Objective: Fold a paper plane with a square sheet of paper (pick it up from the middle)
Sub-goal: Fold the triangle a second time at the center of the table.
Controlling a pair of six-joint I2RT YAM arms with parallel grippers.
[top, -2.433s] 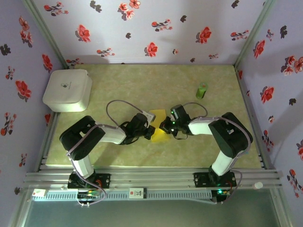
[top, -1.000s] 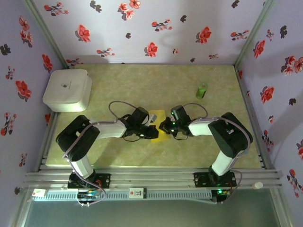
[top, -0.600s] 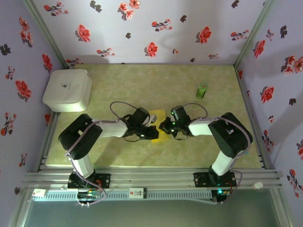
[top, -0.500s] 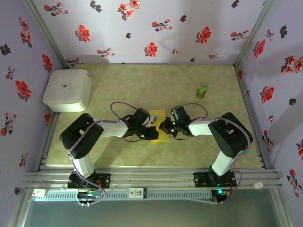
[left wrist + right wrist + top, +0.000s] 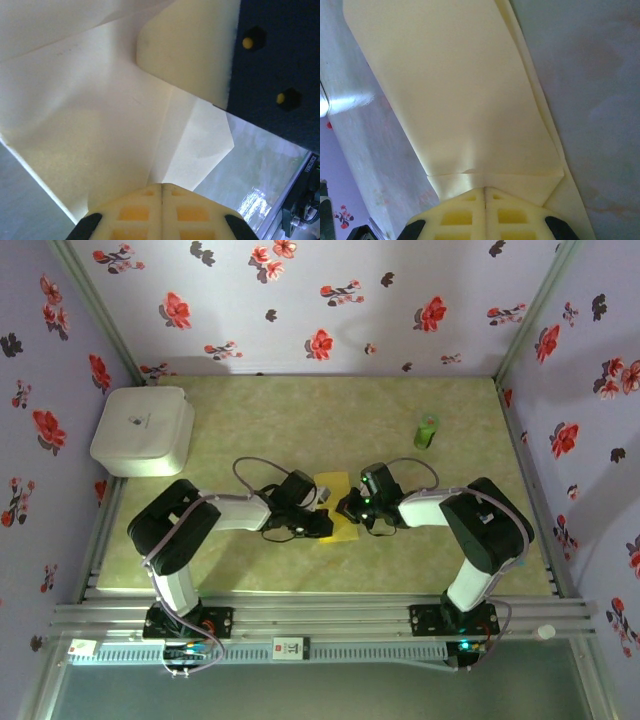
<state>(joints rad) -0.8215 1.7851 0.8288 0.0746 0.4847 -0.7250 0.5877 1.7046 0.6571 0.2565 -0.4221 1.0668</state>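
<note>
The white box (image 5: 143, 430) sits far to the left, well away from the work. Next comes the left gripper (image 5: 324, 525). It has slid toward the near side of the yellow sheet of paper (image 5: 334, 485) and now points to the right. A little while ago it sat more at the sheet's left edge. In its wrist view its two pads are pressed together with nothing seen between them, so it looks to be pressing on top of the sheet. The sheet lies in the middle of the table (image 5: 300, 410), between the two grippers, and it already has flaps and a crease. The right gripper (image 5: 346, 507) has not moved, and its pads are closed too, on a folded flap. I think the left gripper is working on a new fold while the right one holds the sheet in place. The plane is not finished yet. The small green cylinder (image 5: 427, 430) stands off to the right, well apart.
</note>
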